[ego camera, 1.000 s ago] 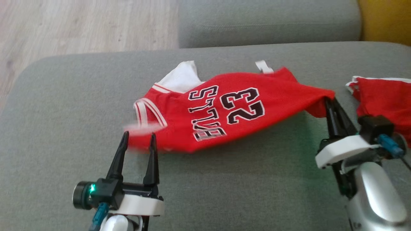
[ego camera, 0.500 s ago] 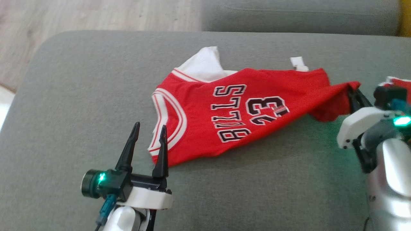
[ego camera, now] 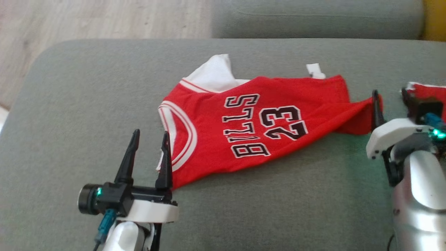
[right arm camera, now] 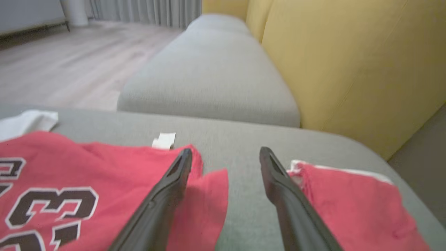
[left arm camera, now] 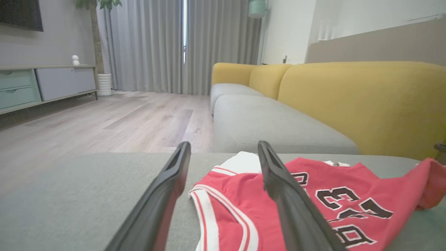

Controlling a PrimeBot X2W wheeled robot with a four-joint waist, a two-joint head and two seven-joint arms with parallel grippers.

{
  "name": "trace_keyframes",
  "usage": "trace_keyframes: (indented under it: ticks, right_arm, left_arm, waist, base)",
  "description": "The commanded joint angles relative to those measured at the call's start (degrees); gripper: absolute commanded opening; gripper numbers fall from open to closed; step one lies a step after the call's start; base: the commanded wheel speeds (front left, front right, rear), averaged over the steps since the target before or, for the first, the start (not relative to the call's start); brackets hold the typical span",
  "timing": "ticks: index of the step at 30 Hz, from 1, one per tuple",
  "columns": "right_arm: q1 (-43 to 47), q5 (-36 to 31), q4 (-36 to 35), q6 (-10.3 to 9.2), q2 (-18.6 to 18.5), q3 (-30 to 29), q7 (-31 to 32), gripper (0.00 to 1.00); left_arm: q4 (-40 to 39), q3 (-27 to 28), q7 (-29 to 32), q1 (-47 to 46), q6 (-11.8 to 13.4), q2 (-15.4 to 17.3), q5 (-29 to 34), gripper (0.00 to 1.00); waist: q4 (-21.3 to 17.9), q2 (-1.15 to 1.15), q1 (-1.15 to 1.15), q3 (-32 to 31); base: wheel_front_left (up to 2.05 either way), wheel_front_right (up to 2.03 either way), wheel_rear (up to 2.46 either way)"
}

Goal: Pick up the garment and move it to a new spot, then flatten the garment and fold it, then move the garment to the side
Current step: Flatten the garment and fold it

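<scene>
On grey cushion (ego camera: 87, 104): two garments, jersey (ego camera: 251, 122), red piece (ego camera: 427, 92); left claw (ego camera: 151, 134), right claw (ego camera: 389, 93) spread.

Head view: high above the grey cushion (ego camera: 87, 104), looking steeply down, far edge at top. Left wrist view: low and close over the near left part, facing the far edge and the yellow sofa back (left arm camera: 366, 101). Right wrist view: low by the right edge, same heading. All three share the red jersey (ego camera: 306, 94).

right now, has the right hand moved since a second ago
Yes. The right hand has opened: it was shut on the corner of the jersey, and now one finger has swung off it toward the second red garment.
</scene>
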Motion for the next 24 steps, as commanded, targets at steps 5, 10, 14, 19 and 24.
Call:
trace_keyframes:
  ticks: [5, 10, 14, 19, 24]
  right_arm:
    - [1.1, 5.3, -9.5, 0.37, 0.8, 6.4, -6.4, 1.00]
    - [8.6, 10.8, -18.7, 0.37, 1.0, 13.1, -9.6, 1.00]
    - [16.1, 16.7, -24.8, 0.37, 1.0, 18.7, -11.4, 1.00]
    - [22.7, 21.2, -27.1, 0.37, 1.0, 21.4, -12.8, 1.00]
    - [24.3, 22.9, -25.4, 0.37, 1.0, 22.3, -13.3, 1.00]
  left_arm:
    - [-2.9, 3.1, -0.3, -1.0, -0.3, 0.0, 0.7, 1.00]
    - [-3.4, 3.3, -0.3, -0.1, -0.5, 0.0, 0.7, 1.00]
    - [-3.6, 3.0, -0.3, 0.6, -0.6, 0.0, 0.6, 1.00]
    - [-2.8, 2.3, -0.3, 1.9, -0.9, 0.0, 0.3, 1.00]
    - [-1.8, 1.8, -0.3, 2.5, -1.3, 0.0, 0.0, 1.00]
  waist:
    - [-4.1, 0.00, 0.00, -1.8]
    - [-6.1, 0.00, 0.00, -2.6]
    - [-6.7, 0.00, 0.00, -3.2]
    - [-6.9, 0.00, 0.00, -3.7]
    - [-6.4, 0.00, 0.00, -3.8]
  base:
    - [0.00, 0.00, 0.00]
    - [0.00, 0.00, 0.00]
    - [0.00, 0.00, 0.00]
    - [0.00, 0.00, 0.00]
    - [0.00, 0.00, 0.00]
